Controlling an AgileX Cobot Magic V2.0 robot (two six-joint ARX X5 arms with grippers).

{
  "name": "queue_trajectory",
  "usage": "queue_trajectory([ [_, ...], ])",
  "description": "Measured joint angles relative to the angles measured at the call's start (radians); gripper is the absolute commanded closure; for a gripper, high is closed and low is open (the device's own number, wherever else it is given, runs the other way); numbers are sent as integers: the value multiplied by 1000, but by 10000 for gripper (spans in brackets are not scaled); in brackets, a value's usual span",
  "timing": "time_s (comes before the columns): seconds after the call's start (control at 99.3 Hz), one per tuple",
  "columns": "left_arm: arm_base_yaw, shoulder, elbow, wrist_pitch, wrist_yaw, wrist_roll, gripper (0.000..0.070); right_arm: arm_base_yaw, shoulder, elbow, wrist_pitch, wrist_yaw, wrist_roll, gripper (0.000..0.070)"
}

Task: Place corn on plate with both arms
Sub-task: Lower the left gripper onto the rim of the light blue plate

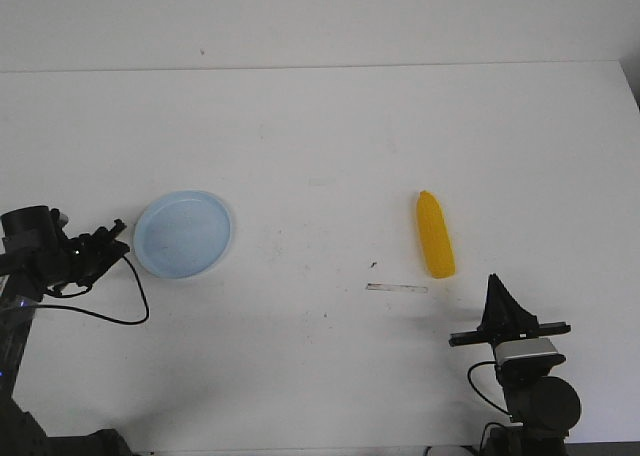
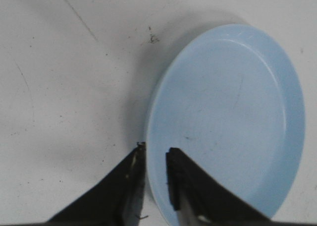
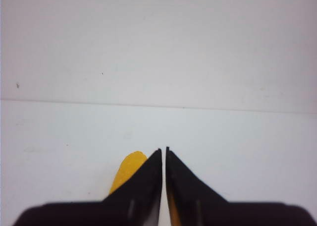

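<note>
The pale blue plate (image 1: 185, 234) lies on the white table at the left. My left gripper (image 1: 120, 228) is at its left edge. In the left wrist view the gripper (image 2: 156, 150) straddles the plate's (image 2: 228, 102) rim, one finger outside and one over the plate, nearly shut above it. The yellow corn (image 1: 435, 234) lies on the table at the right, pointed end away from me. My right gripper (image 1: 493, 278) is shut and empty, just in front of and right of the corn. In the right wrist view the corn (image 3: 130, 169) shows partly behind the shut gripper (image 3: 163, 149).
A thin strip of tape or mark (image 1: 396, 288) lies on the table in front of the corn. A black cable (image 1: 120, 311) trails from the left arm. The table's far edge (image 1: 320, 68) meets a white wall.
</note>
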Motion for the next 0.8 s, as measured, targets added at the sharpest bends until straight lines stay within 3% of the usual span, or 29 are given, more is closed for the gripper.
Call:
queue_trajectory([
  [0.795,-65,133,0,79,7,8,466,0,0,0,0,0,0,685],
])
